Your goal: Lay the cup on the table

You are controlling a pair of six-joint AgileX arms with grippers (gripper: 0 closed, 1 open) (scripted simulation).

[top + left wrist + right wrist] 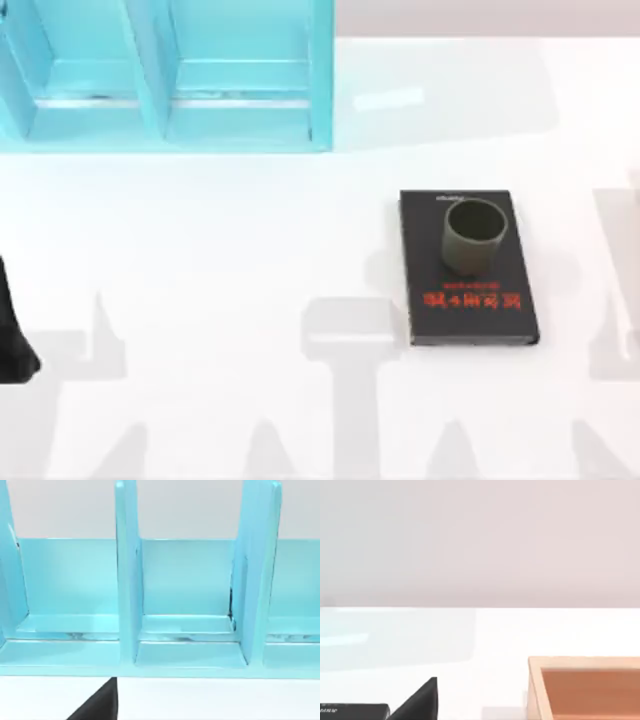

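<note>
Your table [200,300] is broad and white, mostly bare across its middle and left. Turquoise shelf unit [165,75] sits along the 11 o'clock edge. Black book [468,270] lies at 3 o'clock from centre, all edges clear of the shelf. The cup [472,236] stands upright on the book's far half. Left arm [12,330] parked at 9 o'clock edge; either end effector's opening: cannot tell.

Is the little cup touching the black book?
Touching. In the top view the cup stands upright on the black book, its base planted on the cover with no gap showing.
</note>
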